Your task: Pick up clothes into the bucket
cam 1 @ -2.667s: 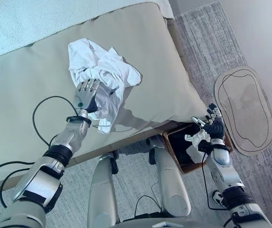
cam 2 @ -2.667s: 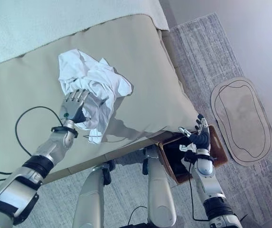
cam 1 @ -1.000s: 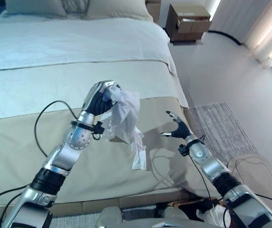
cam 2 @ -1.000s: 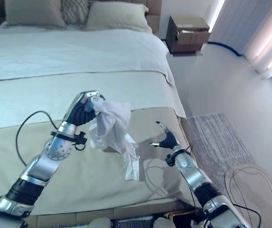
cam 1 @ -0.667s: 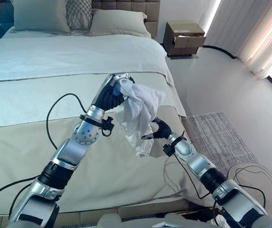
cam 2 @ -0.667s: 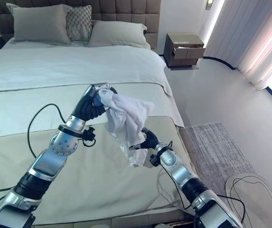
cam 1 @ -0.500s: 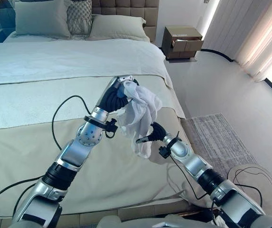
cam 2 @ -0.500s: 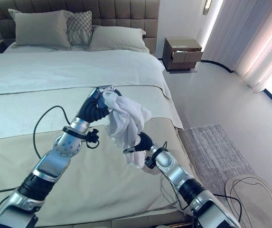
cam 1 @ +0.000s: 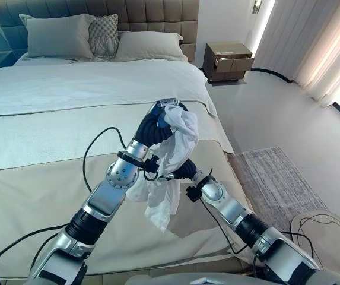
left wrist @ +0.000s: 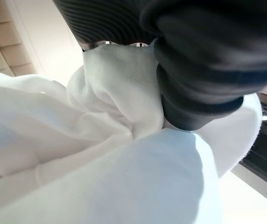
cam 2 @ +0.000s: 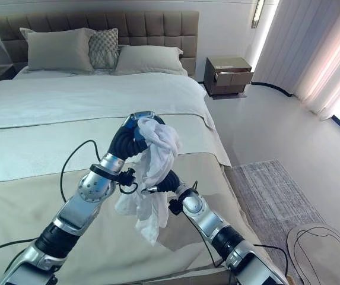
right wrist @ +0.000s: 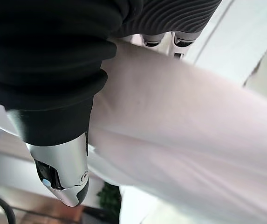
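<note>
Left eye view shows the left hand (cam 1: 158, 122) raised above the bed (cam 1: 51, 113), its fingers curled tight around the top of a white garment (cam 1: 178, 139). The garment hangs down from this hand in the air, well above the beige bed cover (cam 1: 33, 196). The right hand (cam 1: 180, 170) is pressed into the hanging cloth from the side nearer the nightstand (cam 1: 228, 60). In the right wrist view the cloth lies against its fingers (right wrist: 159, 37), but whether they grip it, one cannot tell.
</note>
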Robot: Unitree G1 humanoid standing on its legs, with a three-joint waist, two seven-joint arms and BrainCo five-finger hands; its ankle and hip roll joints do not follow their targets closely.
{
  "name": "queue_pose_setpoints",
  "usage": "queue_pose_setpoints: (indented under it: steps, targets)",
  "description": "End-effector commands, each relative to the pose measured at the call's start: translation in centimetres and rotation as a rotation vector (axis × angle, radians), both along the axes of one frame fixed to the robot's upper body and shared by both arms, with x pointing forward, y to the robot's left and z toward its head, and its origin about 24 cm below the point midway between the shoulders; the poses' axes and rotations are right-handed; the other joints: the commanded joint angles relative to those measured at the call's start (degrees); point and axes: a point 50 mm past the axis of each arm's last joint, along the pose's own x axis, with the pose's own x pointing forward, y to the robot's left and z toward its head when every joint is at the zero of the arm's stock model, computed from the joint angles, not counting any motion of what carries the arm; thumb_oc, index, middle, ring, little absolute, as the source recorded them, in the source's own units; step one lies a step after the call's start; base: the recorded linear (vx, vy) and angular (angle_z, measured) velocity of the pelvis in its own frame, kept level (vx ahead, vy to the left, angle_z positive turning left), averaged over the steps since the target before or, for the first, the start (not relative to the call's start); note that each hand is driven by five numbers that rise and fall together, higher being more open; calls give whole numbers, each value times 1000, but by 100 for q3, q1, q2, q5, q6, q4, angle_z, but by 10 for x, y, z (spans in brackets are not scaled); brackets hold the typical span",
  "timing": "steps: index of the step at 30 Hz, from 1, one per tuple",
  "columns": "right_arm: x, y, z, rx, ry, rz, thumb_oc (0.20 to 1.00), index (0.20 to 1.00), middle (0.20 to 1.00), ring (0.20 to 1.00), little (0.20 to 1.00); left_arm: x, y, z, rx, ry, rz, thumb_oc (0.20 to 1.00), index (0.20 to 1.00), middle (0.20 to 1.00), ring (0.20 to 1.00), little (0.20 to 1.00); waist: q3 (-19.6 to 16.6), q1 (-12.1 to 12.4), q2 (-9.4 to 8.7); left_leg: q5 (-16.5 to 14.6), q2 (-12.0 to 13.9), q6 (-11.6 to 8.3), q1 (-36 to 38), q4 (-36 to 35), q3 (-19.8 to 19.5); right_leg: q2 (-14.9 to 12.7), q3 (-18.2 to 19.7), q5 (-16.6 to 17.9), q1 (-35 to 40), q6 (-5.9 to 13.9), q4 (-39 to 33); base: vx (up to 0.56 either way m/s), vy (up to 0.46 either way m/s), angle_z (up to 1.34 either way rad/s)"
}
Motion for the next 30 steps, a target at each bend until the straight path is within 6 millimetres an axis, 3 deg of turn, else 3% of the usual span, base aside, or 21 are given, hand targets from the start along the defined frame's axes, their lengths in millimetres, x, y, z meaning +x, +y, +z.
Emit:
queue_pose_setpoints:
  steps: [1, 6, 10, 19, 22, 23, 24, 25, 27, 28, 29, 30]
  targets:
    - [13, 16, 34, 167, -88, -28, 200, 200, 200, 200, 200, -11, -10, 29, -104, -106, -99, 200, 200, 200, 200, 200, -49, 132, -222, -114, 9, 32, -162, 145, -85, -273, -8, -240, 114, 344, 138, 0, 0, 0]
    - [12, 7, 31, 177, -80, -64, 200, 200, 200, 200, 200, -13, -4, 30, -112, -116, -81, 200, 200, 200, 200, 200, -40, 135, -219, -136, -5, 38, -174, 180, -95, -285, -26, -248, 121, 353, 152, 0, 0, 0]
    - [9, -7, 17, 239, 6, -126, 200, 200, 200, 200, 200, -13, 3, 28, -120, -108, -53, 200, 200, 200, 200, 200, -45, 124, -229, -174, -24, 54, -169, 223, -91, -305, -5, -249, 128, 357, 166, 0, 0, 0]
    - [-7, -79, 0, 310, 25, -372, 200, 200, 200, 200, 200, -12, 27, 16, -120, -70, 47, 200, 200, 200, 200, 200, -73, -9, -250, -208, -55, 71, -117, 210, -37, -347, 16, -242, 132, 396, 184, 0, 4, 0]
    - [-15, -104, -5, 325, 19, -476, 200, 200, 200, 200, 200, -9, 39, 1, -130, -14, 106, 200, 200, 200, 200, 200, -94, -68, -268, -229, -67, 83, -97, 216, -6, -366, 57, -241, 125, 420, 208, -10, 32, -2]
    - [-22, -122, -6, 332, 4, -548, 200, 200, 200, 200, 200, -6, 49, -17, -103, 37, 183, 799, 799, 799, 799, 799, -109, -115, -290, -247, -65, 90, -77, 223, 18, -385, 92, -239, 121, 432, 230, 0, 0, 0]
    - [-22, -122, -7, 331, 4, -549, 200, 200, 200, 200, 200, -6, 49, -18, -103, 37, 183, 1000, 1000, 1000, 1000, 1000, -114, -108, -288, -248, -65, 91, -74, 223, 21, -385, 96, -241, 121, 433, 231, -8, 35, -4]
    - [-28, -138, -8, 334, -10, -619, 200, 200, 200, 200, 200, -3, 58, -50, -85, 171, 250, 1000, 1000, 1000, 1000, 1000, -142, -153, -315, -276, -80, 110, -43, 246, 51, -401, 146, -243, 140, 444, 250, -6, 29, -5]
    - [-34, -154, -9, 334, -25, -693, 200, 200, 200, 200, 200, -5, 66, -74, -37, 252, 305, 1000, 1000, 1000, 1000, 1000, -171, -180, -333, -304, -94, 128, 1, 255, 77, -416, 178, -254, 171, 455, 262, -7, 31, -7]
    - [-35, -154, -9, 333, -24, -694, 200, 200, 200, 200, 200, -5, 65, -75, -36, 252, 305, 1000, 1000, 1000, 1000, 1000, -173, -174, -332, -307, -95, 128, 6, 256, 79, -417, 180, -256, 175, 456, 262, -18, 37, -10]
    - [-40, -165, -9, 353, -38, -755, 200, 200, 200, 200, 200, -9, 72, -105, -2, 368, 348, 1000, 1000, 1000, 1000, 1000, -199, -220, -344, -322, -111, 146, 44, 245, 101, -428, 209, -257, 180, 468, 276, -14, 26, -12]
    - [-40, -166, -9, 352, -37, -756, 200, 200, 200, 200, 200, -9, 72, -105, -2, 368, 347, 1000, 1000, 1000, 1000, 1000, -202, -213, -342, -322, -112, 147, 48, 242, 104, -429, 212, -259, 180, 469, 276, -33, 53, -19]
